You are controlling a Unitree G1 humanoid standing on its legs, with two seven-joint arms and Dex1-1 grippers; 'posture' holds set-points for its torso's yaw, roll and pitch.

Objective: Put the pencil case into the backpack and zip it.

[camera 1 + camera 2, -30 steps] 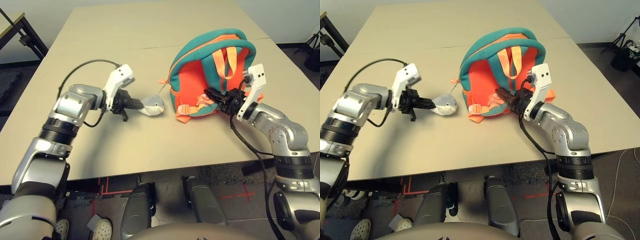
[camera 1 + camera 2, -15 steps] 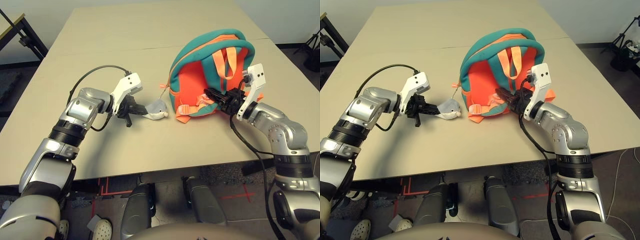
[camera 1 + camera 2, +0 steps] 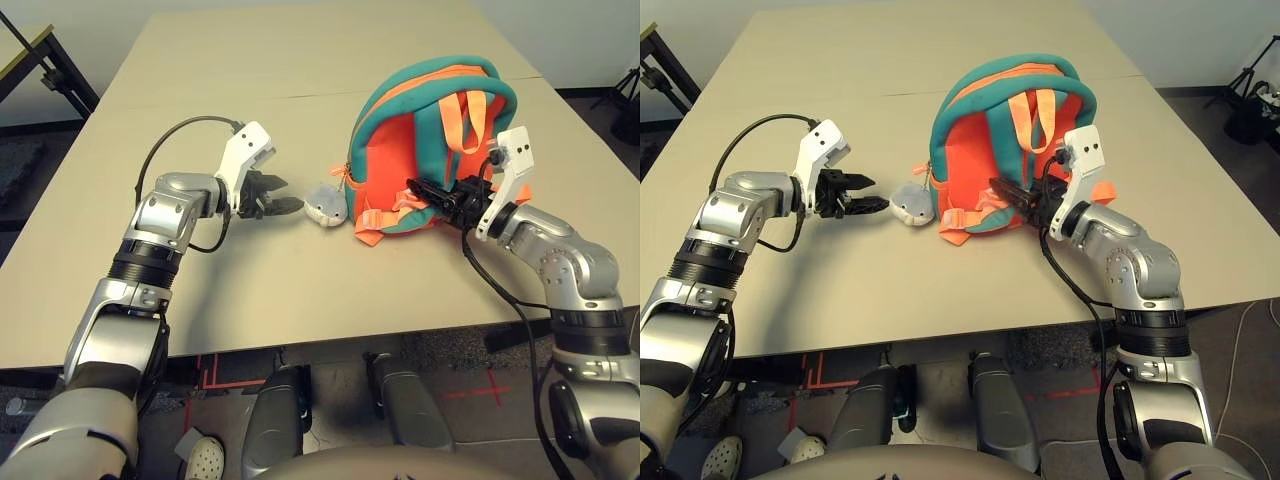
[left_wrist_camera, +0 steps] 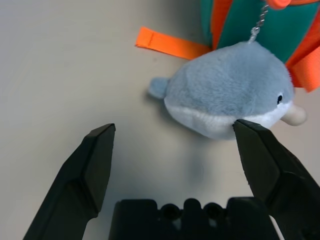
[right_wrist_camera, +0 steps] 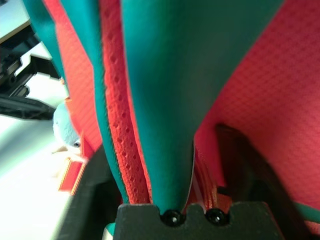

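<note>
A robotics lab or similar test room is being indicated. Two silver robot arms [image 3: 160, 215] with black cables [image 3: 540, 400] are being positioned over a wide, plain beige table [image 3: 250, 300]. Behind it, a pale bare wall [image 3: 330, 6] is being seen. Black stand legs [image 3: 1240, 85] are being placed on the dark floor [image 3: 1230, 170], where straight red lines [image 3: 210, 375] are being displayed and thin pale cables [image 3: 1230, 370] are being left loose.
</note>
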